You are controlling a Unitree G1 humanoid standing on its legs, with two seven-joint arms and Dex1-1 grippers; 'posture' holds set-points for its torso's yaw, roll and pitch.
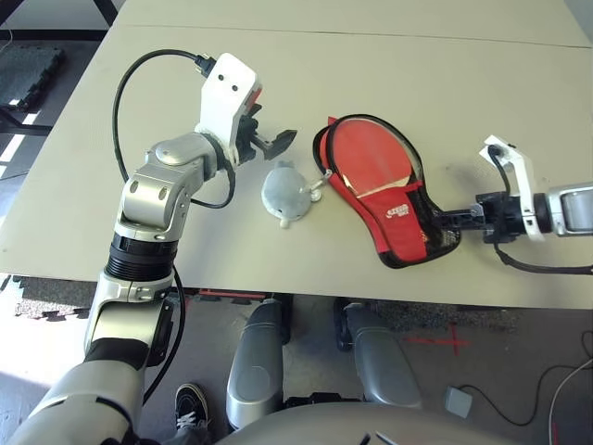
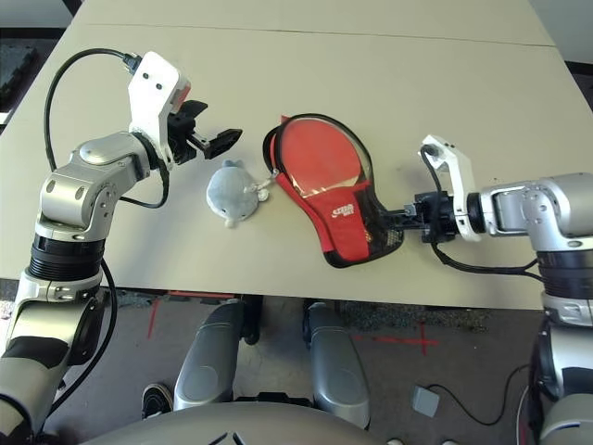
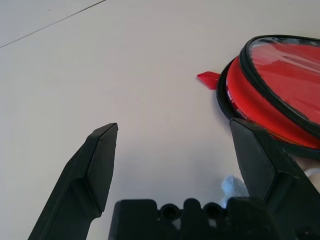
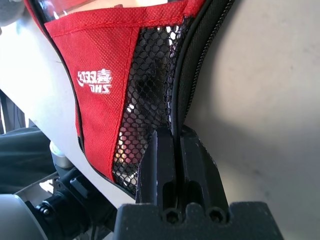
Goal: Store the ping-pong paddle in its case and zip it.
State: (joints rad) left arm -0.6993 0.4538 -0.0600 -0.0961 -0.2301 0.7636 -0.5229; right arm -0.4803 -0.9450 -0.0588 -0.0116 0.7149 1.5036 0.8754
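Note:
The red case point(image 1: 397, 218) lies on the table with its narrow end toward the front right. It has black zipper trim, a black mesh pocket point(image 4: 150, 90) and a white logo point(image 4: 95, 82). The ping-pong paddle's round red face point(image 1: 369, 153) shows inside the case's wide part, and its handle is hidden. My right gripper point(image 4: 176, 145) is shut on the black zipper edge at the case's narrow end. My left gripper point(image 1: 273, 141) hangs open above the table to the left of the case, holding nothing. A small red tab point(image 3: 207, 79) sticks out by the case's rim.
A small grey-white plush toy point(image 1: 289, 192) with a cord lies just left of the case, below my left gripper. The table's front edge point(image 1: 306, 289) runs close to the case's narrow end. A black cable point(image 1: 130, 102) loops off my left wrist.

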